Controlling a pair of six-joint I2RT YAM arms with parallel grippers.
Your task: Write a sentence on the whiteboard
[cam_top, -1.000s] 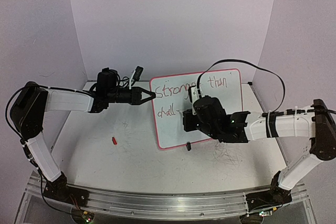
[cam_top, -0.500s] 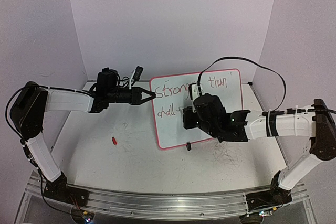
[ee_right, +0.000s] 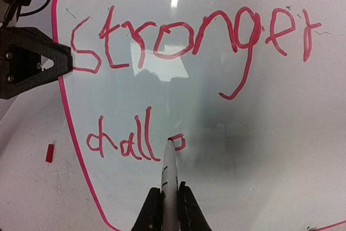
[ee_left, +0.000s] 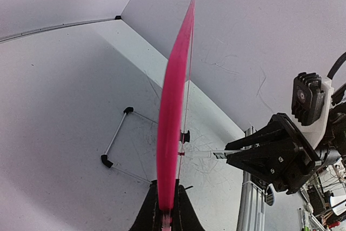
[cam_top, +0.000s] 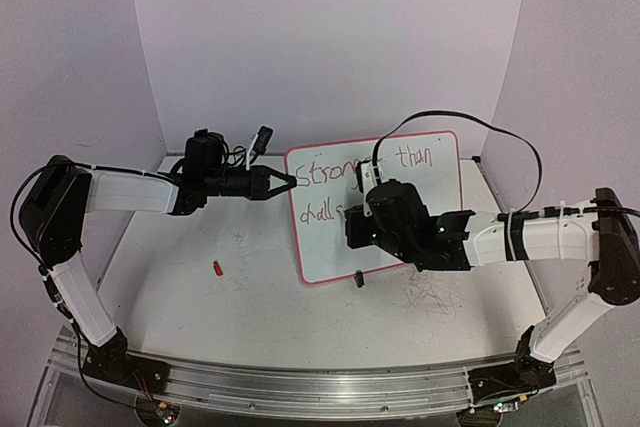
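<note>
The whiteboard (cam_top: 325, 247) stands tilted on the table, white with a pink rim (ee_left: 175, 96). My left gripper (cam_top: 288, 182) is shut on its left edge, the rim pinched between the jaws (ee_left: 166, 205). The sentence reads "stronger" (ee_right: 189, 36) then "than" (cam_top: 417, 157) on the top line, with "chall" (ee_right: 121, 140) below. A small red loop (ee_right: 181, 142) follows "chall". My right gripper (ee_right: 170, 209) is shut on a white marker (ee_right: 169, 174), whose tip touches the board at that loop. From above, the right gripper (cam_top: 372, 219) covers the board's middle.
A small red cap (cam_top: 216, 268) lies on the tabletop left of the board. A black clip foot (cam_top: 357, 278) sits at the board's lower edge. A wire stand (ee_left: 116, 142) props the board from behind. The right arm's cable (cam_top: 470, 125) arcs over the board.
My right gripper has shifted slightly left and up along the second line, its marker tracing a new stroke after "chall". The left arm and the board have held still.
</note>
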